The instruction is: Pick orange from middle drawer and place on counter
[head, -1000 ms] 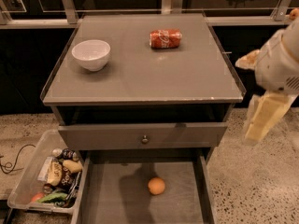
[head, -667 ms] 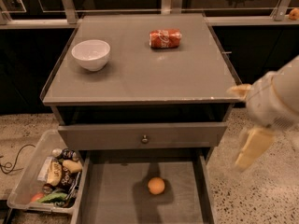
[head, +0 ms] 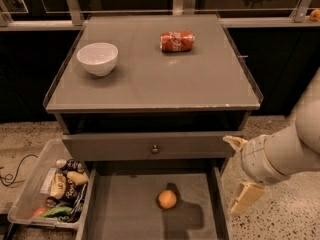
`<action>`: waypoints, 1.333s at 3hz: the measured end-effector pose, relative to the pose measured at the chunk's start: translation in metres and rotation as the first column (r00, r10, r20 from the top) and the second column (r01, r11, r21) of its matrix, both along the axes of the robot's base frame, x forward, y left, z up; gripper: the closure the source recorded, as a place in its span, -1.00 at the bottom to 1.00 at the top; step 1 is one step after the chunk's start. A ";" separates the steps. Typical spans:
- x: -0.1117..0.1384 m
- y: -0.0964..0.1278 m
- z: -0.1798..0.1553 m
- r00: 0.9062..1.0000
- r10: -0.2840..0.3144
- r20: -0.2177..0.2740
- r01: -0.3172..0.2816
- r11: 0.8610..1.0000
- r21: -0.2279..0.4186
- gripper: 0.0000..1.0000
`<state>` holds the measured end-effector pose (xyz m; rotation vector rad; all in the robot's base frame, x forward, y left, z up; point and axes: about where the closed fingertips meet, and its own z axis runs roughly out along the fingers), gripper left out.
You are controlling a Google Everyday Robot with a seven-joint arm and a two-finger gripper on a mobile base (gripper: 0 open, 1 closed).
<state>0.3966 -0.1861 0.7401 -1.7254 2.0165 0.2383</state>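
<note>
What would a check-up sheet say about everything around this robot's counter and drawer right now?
Surface: counter, grey and glossy, holds a white bowl and a crushed red soda can.
Job's things: orange lies on the floor of the open middle drawer, not yet picked.
Clutter: clear bin of snack packets, left of the drawer.
Grippers: gripper open, empty, by the drawer's right wall, apart from the orange.
Cables: black cable on the floor, far left.
Surroundings: speckled floor; closed drawer front with knob.
</note>
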 end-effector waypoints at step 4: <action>-0.002 0.041 -0.187 0.987 -0.014 -0.162 0.025 0.998 0.062 -1.00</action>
